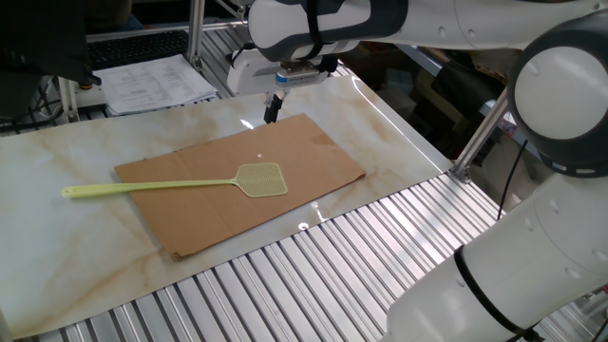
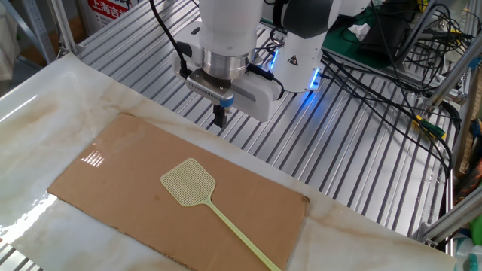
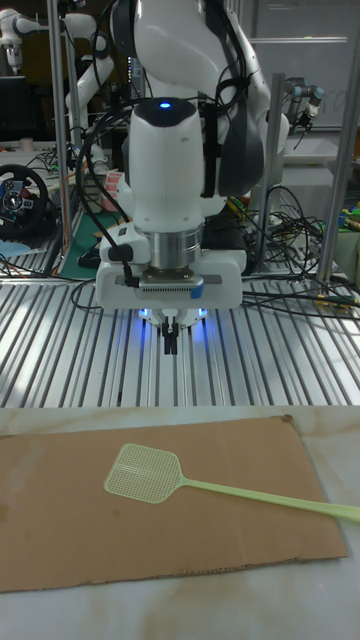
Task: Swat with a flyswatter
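The pale yellow-green flyswatter [image 1: 180,183] [image 2: 207,197] [image 3: 200,480] lies flat on a brown cardboard sheet [image 1: 304,147] [image 2: 113,150] [image 3: 60,520], its mesh head mid-sheet and its long handle running off one edge onto the marble table. My gripper [image 1: 272,109] [image 2: 219,117] [image 3: 172,343] hangs above the sheet's far edge, well apart from the swatter. Its two fingers are pressed together with nothing between them.
The marble tabletop [image 1: 57,161] is bordered by ribbed metal rails [image 1: 313,275] [image 2: 354,150]. Papers [image 1: 157,81] lie at the back left in one fixed view. Cables and equipment [image 2: 407,45] crowd the area behind the arm's base.
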